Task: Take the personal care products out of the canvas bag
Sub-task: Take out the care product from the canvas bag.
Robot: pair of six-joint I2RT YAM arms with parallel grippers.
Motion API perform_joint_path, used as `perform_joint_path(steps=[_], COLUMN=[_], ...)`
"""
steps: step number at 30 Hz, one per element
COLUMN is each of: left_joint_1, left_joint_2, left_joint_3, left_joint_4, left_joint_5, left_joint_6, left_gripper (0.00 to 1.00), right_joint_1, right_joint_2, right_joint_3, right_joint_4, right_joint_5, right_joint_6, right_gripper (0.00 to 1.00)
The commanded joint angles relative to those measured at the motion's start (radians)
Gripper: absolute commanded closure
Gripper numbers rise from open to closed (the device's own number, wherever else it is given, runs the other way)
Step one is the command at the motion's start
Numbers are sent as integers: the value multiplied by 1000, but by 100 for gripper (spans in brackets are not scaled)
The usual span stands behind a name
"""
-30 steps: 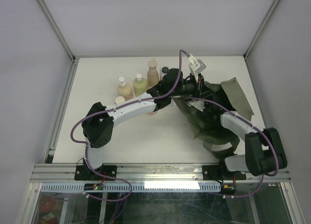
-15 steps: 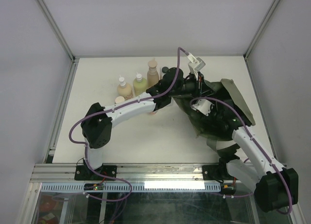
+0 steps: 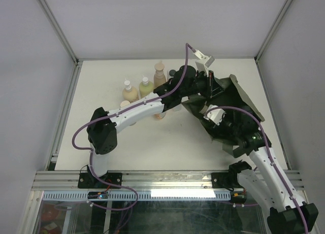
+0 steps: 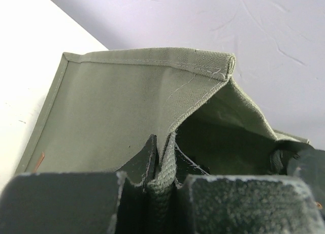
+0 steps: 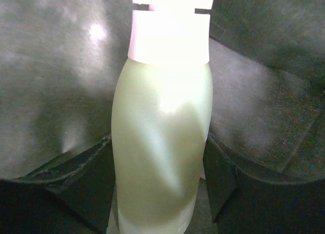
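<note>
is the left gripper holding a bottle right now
No, the left wrist view shows the left gripper pinched shut on the hem of the canvas bag, with only fabric between its jaws.

Olive-green canvas bag [image 4: 117, 112], pale yellow-green bottle [image 5: 160, 142], tan bottle [image 3: 160, 77], beige bottle [image 3: 130, 93], white table [image 3: 142, 137].

The top external camera is looking steeply down from above and behind the arm bases. It is taking in the whole white table [image 3: 142, 137], a row of small tan and yellow-green plastic bottles [image 3: 145, 87] and the floppy olive-green canvas bag [image 3: 244, 99]. The left wrist camera is peering forward past the left gripper [image 4: 162, 150], sitting very close to the bag's stitched rim. The right wrist camera is facing into the bag's dim inside, very near a pale yellow-green plastic bottle [image 5: 162, 142] between the fingers of the right gripper [image 5: 160, 160]. All three views are sharing the bag.
</note>
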Motion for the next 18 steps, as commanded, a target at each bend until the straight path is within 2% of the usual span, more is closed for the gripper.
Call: perform_joint_path(steps=[1,5,18], left_joint_1=[5,20,50], left_joint_2=[25,40,127], left_joint_3=[84,85,201], left_joint_4=[-39,-39,-103], left_joint_5=[-57,-59,-71], left_joint_6=[-50,-119,-285], left_gripper=[100,100,100], right_joint_1=[-1,-3,-1], right_joint_2=[-96,-160,-301], right_joint_3=[74,84,161], right_joint_4=[149,165,162], right_joint_5=[-73,-21,-31], right_joint_6=[110,189,308], right_gripper=[100,100,100])
